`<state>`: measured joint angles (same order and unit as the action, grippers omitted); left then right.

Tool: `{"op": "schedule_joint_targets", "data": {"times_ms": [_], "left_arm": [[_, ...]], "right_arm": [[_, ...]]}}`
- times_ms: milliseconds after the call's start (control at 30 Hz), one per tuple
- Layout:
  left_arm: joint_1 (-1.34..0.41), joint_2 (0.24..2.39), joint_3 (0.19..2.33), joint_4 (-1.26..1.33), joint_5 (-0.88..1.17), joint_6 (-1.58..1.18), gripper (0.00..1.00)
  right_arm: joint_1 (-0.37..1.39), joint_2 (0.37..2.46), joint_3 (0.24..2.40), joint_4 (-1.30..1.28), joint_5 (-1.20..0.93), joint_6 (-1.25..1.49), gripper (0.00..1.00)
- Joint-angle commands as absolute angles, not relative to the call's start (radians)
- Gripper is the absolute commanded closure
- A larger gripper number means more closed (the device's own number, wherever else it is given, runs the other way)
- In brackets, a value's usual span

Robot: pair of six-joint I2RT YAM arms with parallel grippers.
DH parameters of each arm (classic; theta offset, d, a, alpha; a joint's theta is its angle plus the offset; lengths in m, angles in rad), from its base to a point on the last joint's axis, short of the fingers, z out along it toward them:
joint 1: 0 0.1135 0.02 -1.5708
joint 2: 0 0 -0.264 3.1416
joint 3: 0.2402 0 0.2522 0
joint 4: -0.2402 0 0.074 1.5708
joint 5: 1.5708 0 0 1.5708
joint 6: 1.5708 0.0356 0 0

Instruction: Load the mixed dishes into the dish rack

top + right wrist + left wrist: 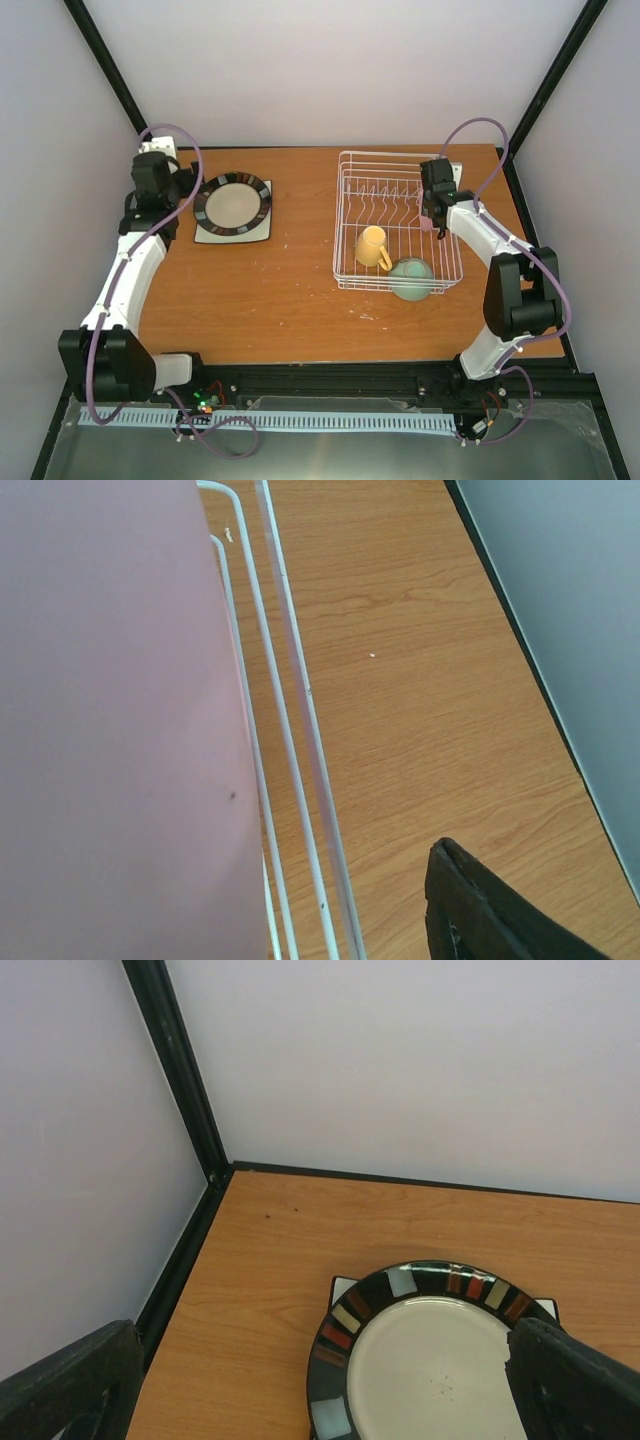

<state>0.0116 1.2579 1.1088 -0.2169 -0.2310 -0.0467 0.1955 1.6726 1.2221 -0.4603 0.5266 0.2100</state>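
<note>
L gripper (315, 1385): mine, jaws fully wide, holding nothing.
Black-rimmed plate (430, 1360): flat on white square plate (343, 1283), just below me, toward 5 o'clock; L arm nearer.
R gripper (437, 218): jaws parted, seen finger off pink plate (110, 730), which stands inside dish rack (395, 153), 3 o'clock wall.

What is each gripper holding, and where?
Left gripper: nothing, open to the left of the black-rimmed plate. Right gripper: pink plate beside its finger; a grip cannot be told.

Wooden tabletop (300, 290), pale walls (330, 70), black corner posts (100, 60), tiny white speck (372, 656), perhaps a crumb
</note>
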Motion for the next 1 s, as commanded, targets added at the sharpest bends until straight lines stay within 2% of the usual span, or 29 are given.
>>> {"op": "schedule_joint_targets", "data": {"times_ms": [0, 333, 400, 467, 667, 867, 967], "left_arm": [[0.115, 1.274, 1.129, -0.256, -0.007, -0.118, 0.0], [0.32, 1.427, 1.125, -0.298, 0.454, -0.182, 0.0], [0.352, 1.472, 1.124, -0.304, 0.548, -0.186, 0.03], [0.372, 1.512, 1.13, -0.316, 0.603, -0.184, 0.07], [0.379, 1.539, 1.127, -0.299, 0.635, -0.189, 0.09], [0.384, 1.606, 1.158, -0.361, 0.615, -0.141, 0.18], [0.384, 1.605, 1.14, -0.34, 0.626, -0.154, 0.18]], "right_arm": [[0.187, 1.613, 1.218, -0.468, 0.578, 0.228, 0.42], [0.187, 1.398, 1.223, -0.489, 0.587, 0.25, 0.34], [0.187, 1.324, 1.235, -0.491, 0.572, 0.242, 0.27], [0.187, 1.292, 1.238, -0.482, 0.564, 0.22, 0.26], [0.187, 1.307, 1.239, -0.503, 0.579, 0.216, 0.25], [0.187, 1.277, 1.25, -0.477, 0.543, 0.218, 0.25], [0.188, 1.274, 1.27, -0.48, 0.481, 0.215, 0.31]]}}
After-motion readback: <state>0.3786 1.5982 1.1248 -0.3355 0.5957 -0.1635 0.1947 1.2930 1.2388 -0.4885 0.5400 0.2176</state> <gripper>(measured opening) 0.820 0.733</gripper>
